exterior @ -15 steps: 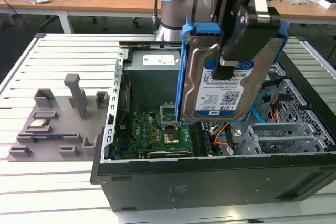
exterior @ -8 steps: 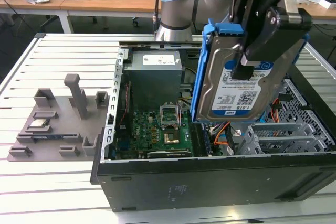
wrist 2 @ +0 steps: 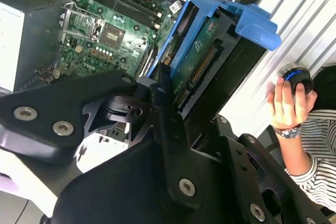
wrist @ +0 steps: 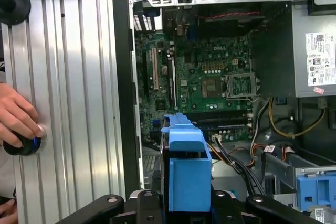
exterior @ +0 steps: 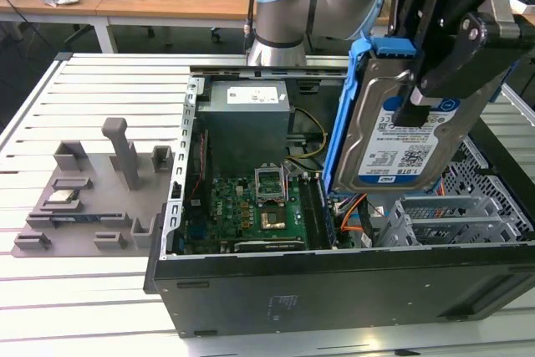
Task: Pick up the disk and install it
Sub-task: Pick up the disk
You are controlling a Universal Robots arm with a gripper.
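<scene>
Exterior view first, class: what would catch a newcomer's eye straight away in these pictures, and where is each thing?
The blue-framed disk, upright, is clamped by the black gripper above the open computer case, at the exterior view's right. Inside the case lies the green motherboard. In the second wrist view, a hand rests on a round knob.

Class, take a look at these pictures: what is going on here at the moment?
The robot arm's jaws are shut on the disk, holding it on edge above the open computer case; it is not yet installed. A person's hand rests on a round knob on the slatted table beside the case.
</scene>
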